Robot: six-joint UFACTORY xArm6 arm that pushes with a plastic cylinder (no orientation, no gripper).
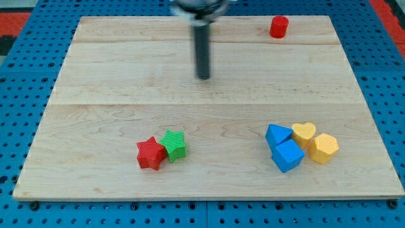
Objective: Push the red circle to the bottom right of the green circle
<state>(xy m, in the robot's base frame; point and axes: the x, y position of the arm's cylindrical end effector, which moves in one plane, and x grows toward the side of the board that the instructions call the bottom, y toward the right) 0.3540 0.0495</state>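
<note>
No claw on rig, my tip (203, 77) sits well apart from red circle (278, 27) near desk (95, 76) edge; off-centre push cd knock it off.

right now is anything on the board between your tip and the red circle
Nothing visible. My tip sits left of and below the red circle, with bare wood between them. No green circle is in view, so the onward path can't be judged.

my tip (203, 77) sits upper centre on the pale wooden board (114, 76), well apart from the small red cylinder block (278, 27) at upper right.
</note>
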